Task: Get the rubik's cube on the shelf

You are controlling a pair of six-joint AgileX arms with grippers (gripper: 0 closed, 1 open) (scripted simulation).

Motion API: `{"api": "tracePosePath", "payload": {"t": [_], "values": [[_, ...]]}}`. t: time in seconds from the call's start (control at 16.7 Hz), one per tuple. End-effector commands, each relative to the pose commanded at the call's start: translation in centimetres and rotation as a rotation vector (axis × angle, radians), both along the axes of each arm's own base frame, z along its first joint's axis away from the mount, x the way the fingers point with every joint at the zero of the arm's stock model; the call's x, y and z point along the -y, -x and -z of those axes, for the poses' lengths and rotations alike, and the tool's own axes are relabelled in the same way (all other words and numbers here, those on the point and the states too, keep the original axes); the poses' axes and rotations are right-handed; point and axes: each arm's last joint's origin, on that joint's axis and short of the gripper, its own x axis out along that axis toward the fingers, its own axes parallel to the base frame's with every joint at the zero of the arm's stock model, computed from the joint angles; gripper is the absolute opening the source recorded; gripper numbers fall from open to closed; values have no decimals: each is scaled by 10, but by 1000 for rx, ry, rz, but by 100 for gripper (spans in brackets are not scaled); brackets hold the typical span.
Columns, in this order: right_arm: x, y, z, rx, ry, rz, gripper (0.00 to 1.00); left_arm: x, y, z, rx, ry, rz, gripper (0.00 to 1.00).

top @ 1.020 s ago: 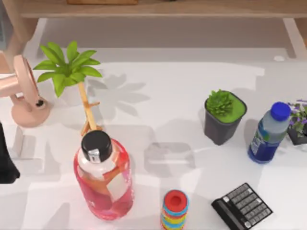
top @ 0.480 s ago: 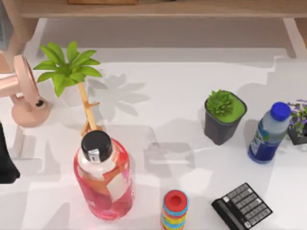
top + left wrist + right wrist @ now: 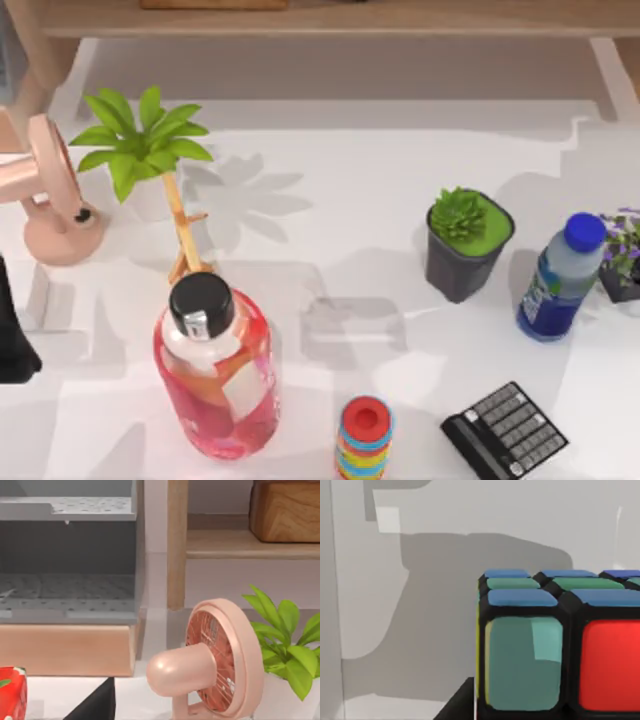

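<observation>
The rubik's cube (image 3: 555,645) is very near in the right wrist view, with blue and green stickers on top and teal and red ones facing the camera. One dark finger (image 3: 456,706) of my right gripper presses against its lower side, so the gripper is shut on it, above the white tabletop. The shelf (image 3: 330,18) is a tan board along the back edge in the top view. Its upright leg (image 3: 177,545) and board (image 3: 250,544) appear in the left wrist view. My left arm (image 3: 12,340) stays parked at the table's left edge.
On the table stand a pink fan (image 3: 55,200), a small palm (image 3: 145,145), a red bottle (image 3: 215,370), a ring stack (image 3: 365,435), a calculator (image 3: 505,430), a succulent pot (image 3: 465,245), a blue bottle (image 3: 560,280) and a purple flower pot (image 3: 625,255). A grey rack (image 3: 67,560) stands left of the shelf.
The shadow at the table's back right has shifted and changed outline. Nothing on the table has moved, and the left arm is still.
</observation>
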Motion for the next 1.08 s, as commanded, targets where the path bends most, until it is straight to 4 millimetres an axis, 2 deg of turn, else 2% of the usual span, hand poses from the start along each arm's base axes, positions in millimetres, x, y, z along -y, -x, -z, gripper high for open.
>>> {"api": "tracePosePath", "payload": {"t": [0.18, 0.3, 0.48, 0.6, 0.78, 1.08], "values": [[-11, 12, -26, 36, 9, 9, 0, 0, 0, 0, 0, 0, 0, 100], [-27, 22, -49, 85, 20, 6, 0, 0, 0, 0, 0, 0, 0, 100], [-63, 40, -79, 178, 32, -19, 0, 0, 0, 0, 0, 0, 0, 100], [-93, 52, -89, 240, 32, -50, 0, 0, 0, 0, 0, 0, 0, 100], [-141, 67, -85, 331, 26, -114, 0, 0, 0, 0, 0, 0, 0, 100], [-213, 80, -59, 587, 28, -216, 0, 0, 0, 0, 0, 0, 0, 100]]}}
